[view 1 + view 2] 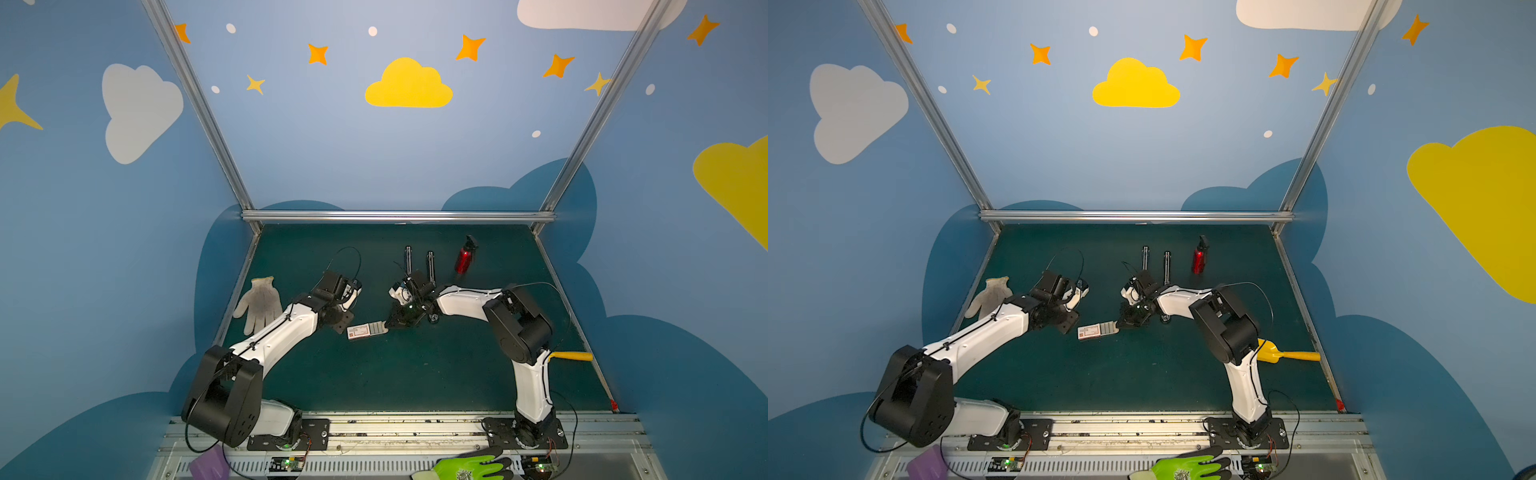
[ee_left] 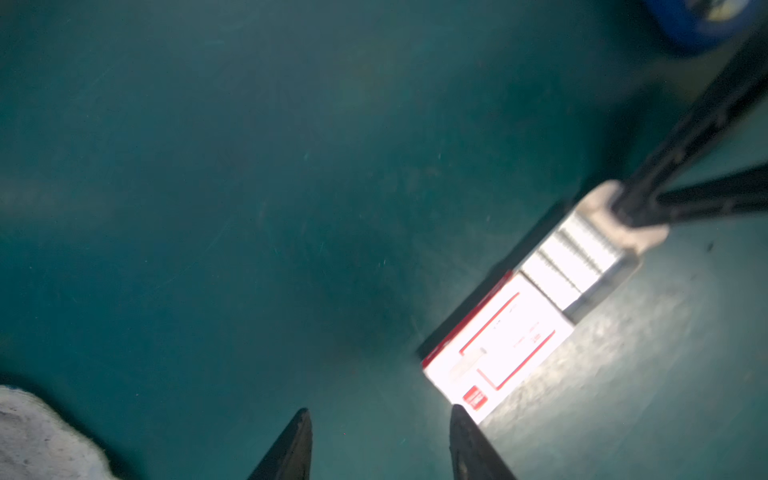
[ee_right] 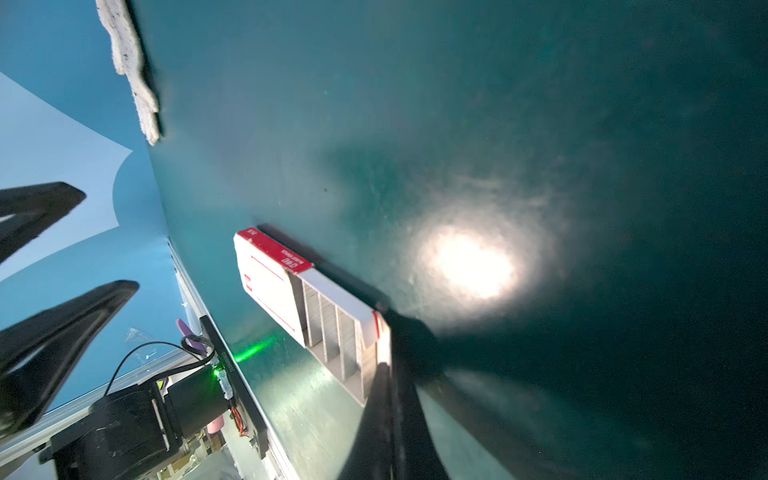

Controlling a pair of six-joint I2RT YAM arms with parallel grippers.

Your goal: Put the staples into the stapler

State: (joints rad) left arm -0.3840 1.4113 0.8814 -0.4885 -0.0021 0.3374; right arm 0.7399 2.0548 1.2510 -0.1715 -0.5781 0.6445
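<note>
Staples box [image 1: 367,331] = landmark; it lies on the green mat [image 1: 415,374], roughly mid-mat, between the two grippers

Looks: small flat white card sleeve w/ thin red outline printed on top, small red square mark at one corner, red strip w/ white print along one long edge. Inner tray [image 3: 336,332] is slid abt halfway out of the sleeve end facing the R arm. Tray is pale, split by dividers into narrow lanes, each w/ a silvery strip of staples. Can't tell if the tray end is lifted off the mat

R gripper [image 3: 384,332]: jaws pinched tight on the tray's end flap, so it holds the staples box by that end

L gripper [image 2: 380,415]: jaws parted, nothing between them, just beside the box's sleeve end. One fingertip is v. near the corner w/ the red mark; contact not clear

Stapler [image 1: 430,264]: beyond the box toward the back rail, two slim black bars showing past the R wrist, rest hidden

White knit glove [image 1: 259,303]: well apart from the box, past the L arm

Red spray bottle [image 1: 464,259]: well beyond the box, just beside the stapler
</note>
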